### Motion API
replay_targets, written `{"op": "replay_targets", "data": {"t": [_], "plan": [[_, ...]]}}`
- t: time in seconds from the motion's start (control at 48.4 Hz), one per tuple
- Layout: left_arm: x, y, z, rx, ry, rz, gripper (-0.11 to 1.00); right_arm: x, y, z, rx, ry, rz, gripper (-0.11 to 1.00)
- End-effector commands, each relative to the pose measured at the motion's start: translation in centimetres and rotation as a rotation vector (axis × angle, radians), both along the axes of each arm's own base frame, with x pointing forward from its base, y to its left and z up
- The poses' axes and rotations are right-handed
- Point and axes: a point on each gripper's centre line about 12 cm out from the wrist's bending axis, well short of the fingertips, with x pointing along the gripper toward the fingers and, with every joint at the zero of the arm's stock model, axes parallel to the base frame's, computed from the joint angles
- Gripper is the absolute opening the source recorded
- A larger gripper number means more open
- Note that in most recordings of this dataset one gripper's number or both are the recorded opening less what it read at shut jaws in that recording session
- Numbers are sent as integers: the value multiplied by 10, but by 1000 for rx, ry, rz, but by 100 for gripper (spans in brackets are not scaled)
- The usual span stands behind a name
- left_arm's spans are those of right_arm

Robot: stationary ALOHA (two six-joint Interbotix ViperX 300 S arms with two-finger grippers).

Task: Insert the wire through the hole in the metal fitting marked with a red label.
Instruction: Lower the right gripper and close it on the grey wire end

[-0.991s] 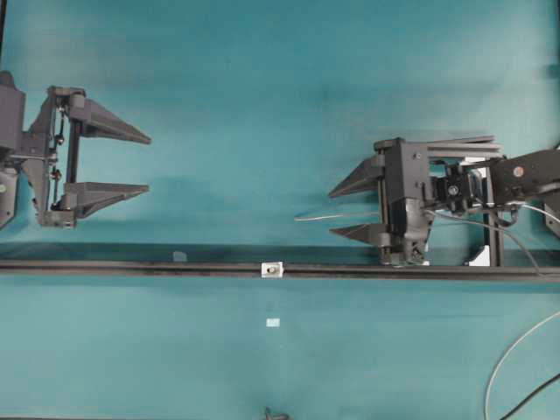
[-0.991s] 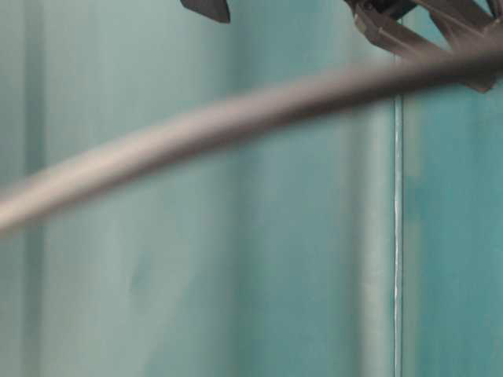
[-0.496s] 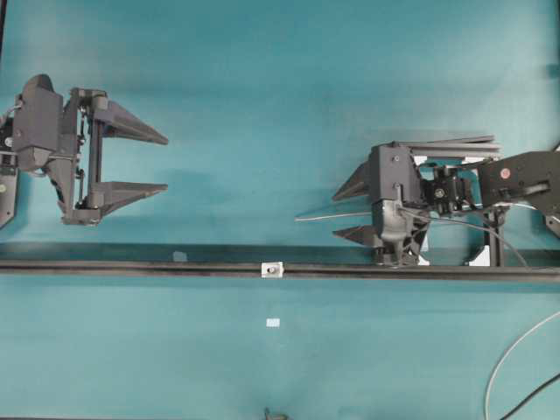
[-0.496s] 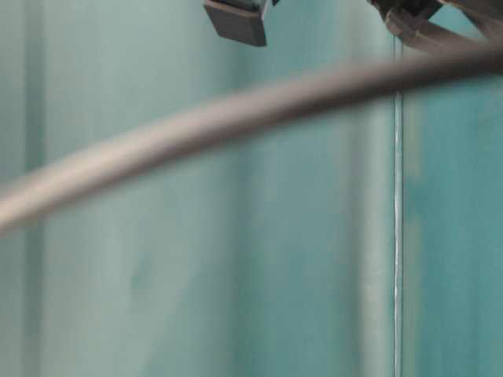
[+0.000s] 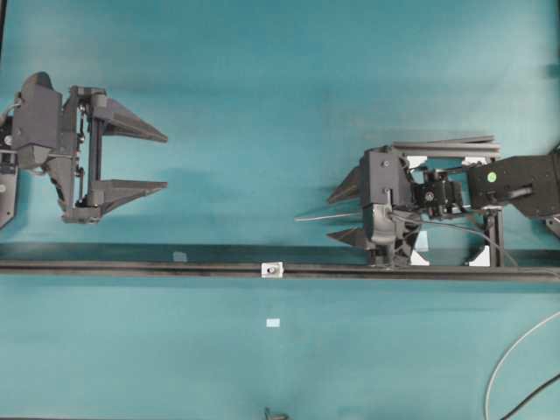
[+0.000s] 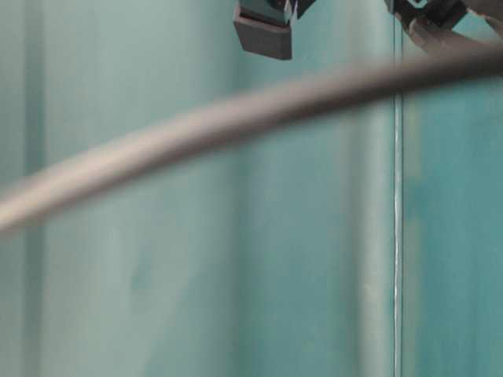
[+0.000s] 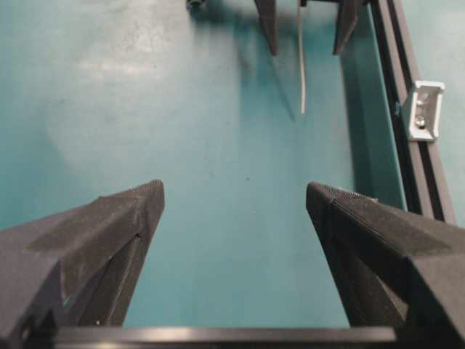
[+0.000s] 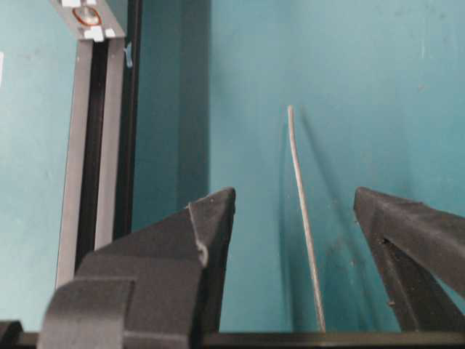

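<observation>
The wire (image 5: 328, 216) lies between the spread fingers of the right tool (image 5: 343, 214), touching neither; its free tip pokes out past the fingertips toward the bench's middle. The metal fitting (image 5: 274, 269) sits on the black rail (image 5: 131, 269) that crosses the bench, near the right tool. The left tool (image 5: 149, 159), also spread and holding nothing, hangs well apart by the bench's left edge.
</observation>
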Motion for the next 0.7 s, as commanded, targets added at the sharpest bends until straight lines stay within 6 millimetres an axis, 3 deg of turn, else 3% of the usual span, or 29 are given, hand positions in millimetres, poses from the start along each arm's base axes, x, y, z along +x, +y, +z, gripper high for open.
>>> {"op": "replay_targets", "data": {"t": [0.0,0.165,0.372,0.682], "plan": [[2,1,5,2,-21,4,56,5,1,8,7,-43,-2,76],[1,1,4,2,-18,4,56,5,-1,7,9,-41,-10,73],[2,1,5,2,-20,4,56,1,-3,3,6,-13,-15,47],[3,2,7,0,-26,7,56,-2,-4,-1,3,31,-16,47]]}}
